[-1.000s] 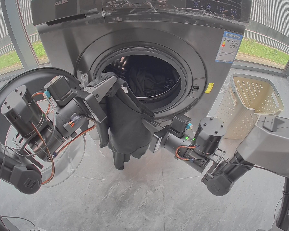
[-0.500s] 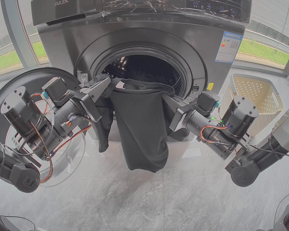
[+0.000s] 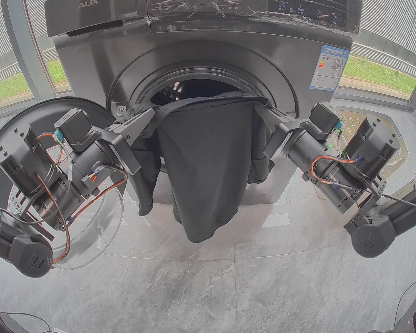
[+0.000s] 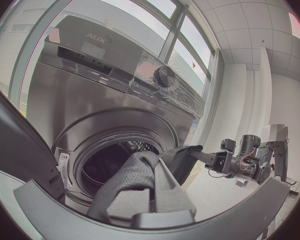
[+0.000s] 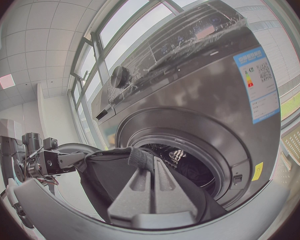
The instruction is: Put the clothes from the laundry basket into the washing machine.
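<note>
Garment: dark, soft knit cloth, spread flat before the round opening of the steel-grey washing machine.
Direction: top edge level, long axis hanging straight down (lower end free).
Left gripper: fingers clamped on the left top corner.
Right gripper: fingers clamped on the right top corner, same height.

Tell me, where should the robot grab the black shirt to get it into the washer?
Grab the black shirt by the two ends of its top edge, one pincer from each side, as the left pincer and right pincer do now. That edge lies straight across the washer opening while the rest hangs loose, so lower grips would likely bunch it.
</note>
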Robot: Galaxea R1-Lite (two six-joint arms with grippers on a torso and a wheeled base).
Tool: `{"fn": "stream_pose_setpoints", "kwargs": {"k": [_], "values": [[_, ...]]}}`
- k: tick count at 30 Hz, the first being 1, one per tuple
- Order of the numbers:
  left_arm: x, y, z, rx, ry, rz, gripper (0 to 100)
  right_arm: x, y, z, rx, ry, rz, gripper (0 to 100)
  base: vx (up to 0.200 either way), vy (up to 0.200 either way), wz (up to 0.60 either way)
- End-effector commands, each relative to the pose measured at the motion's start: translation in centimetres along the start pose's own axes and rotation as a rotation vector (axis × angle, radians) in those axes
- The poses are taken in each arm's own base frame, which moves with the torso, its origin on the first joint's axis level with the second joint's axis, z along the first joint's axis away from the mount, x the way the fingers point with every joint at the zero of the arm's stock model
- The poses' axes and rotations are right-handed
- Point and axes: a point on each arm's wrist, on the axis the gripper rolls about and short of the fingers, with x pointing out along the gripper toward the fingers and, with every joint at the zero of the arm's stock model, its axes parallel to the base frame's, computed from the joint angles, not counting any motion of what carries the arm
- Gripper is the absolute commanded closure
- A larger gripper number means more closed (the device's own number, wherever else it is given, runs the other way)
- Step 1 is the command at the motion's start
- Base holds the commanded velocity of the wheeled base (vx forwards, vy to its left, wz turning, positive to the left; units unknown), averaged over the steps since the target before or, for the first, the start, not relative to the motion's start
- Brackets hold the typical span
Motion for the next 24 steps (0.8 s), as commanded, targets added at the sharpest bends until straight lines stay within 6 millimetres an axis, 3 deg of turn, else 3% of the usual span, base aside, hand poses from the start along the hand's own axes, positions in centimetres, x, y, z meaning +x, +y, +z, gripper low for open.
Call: {"fn": "stream_pose_setpoints", "kwargs": {"k": [1,24], "values": [[-0.1,0.2,0.5,0.005,-0.014,0.007,100,-0.3,0.0,1.5,-0.004,-0.037,-0.001,100,0.000,0.000,0.00],[-0.2,-0.2,1.6,0.010,-0.057,-0.010,100,-0.5,0.0,2.2,-0.005,-0.050,-0.002,100,0.000,0.000,0.00]]}}
